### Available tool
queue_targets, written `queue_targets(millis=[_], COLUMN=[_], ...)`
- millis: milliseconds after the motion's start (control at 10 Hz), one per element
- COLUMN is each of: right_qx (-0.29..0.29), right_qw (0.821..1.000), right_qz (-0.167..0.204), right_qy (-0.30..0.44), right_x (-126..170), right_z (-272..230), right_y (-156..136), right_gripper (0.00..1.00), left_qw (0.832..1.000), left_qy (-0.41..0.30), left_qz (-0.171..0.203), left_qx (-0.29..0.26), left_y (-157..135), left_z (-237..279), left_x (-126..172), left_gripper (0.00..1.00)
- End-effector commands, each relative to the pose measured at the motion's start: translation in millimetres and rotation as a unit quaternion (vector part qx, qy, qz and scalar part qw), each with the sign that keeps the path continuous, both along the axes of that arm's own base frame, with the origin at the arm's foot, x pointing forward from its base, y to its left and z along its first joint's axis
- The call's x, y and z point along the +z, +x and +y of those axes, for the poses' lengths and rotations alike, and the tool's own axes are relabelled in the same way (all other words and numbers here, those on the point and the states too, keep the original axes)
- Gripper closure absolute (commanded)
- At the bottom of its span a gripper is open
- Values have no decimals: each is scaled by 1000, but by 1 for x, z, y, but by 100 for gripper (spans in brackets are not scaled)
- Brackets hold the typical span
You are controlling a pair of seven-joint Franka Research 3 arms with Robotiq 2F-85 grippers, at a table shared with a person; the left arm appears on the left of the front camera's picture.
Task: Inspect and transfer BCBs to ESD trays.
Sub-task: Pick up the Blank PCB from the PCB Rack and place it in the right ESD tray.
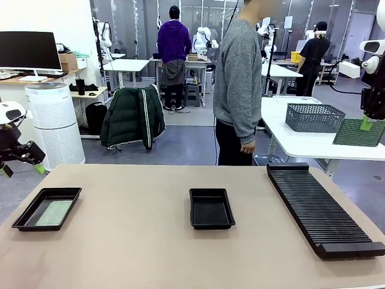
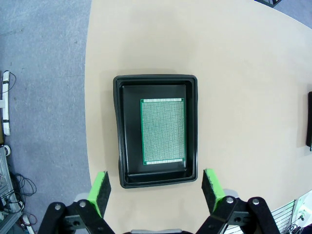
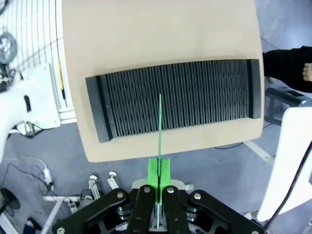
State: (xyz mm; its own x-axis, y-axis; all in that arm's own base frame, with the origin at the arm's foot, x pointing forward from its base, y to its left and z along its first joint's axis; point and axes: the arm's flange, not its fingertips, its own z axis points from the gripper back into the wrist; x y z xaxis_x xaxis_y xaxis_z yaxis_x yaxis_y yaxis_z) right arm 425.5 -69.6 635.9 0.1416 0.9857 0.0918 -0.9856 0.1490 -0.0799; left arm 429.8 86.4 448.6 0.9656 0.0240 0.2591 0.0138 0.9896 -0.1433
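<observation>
One BCB lies flat in the left ESD tray, and in the front view this BCB rests in the tray near the table's left edge. My left gripper hovers high above it, open and empty, seen at the far left. The middle ESD tray holds nothing. Another BCB hangs high at the far right, with my right gripper shut on it. From the wrist, that board shows edge-on above the rack, clamped in the right gripper.
A long black slotted rack lies along the table's right side, also below my right gripper. A person stands at the far edge, hand hanging down. A mesh basket sits on the white table behind.
</observation>
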Motion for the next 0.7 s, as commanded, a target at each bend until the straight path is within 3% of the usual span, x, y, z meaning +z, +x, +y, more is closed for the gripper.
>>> queue_targets(millis=[0,300,500,600], right_qx=[-68,-227,-327,-383], right_qw=[996,965,931,904], right_qz=[29,63,80,91], right_qy=[45,112,143,167], right_x=[-8,-27,-40,-47], right_z=[29,86,134,158], right_y=[2,2,-3,-5], right_gripper=[98,98,98,98], left_qw=[1000,1000,1000,1000], left_qy=[3,3,3,3], left_qz=[1,1,1,1], left_qx=[-1,-1,-1,-1], left_y=[0,0,0,0], left_z=[2,2,2,2], left_x=[-2,-2,-2,-2], left_gripper=[0,0,0,0])
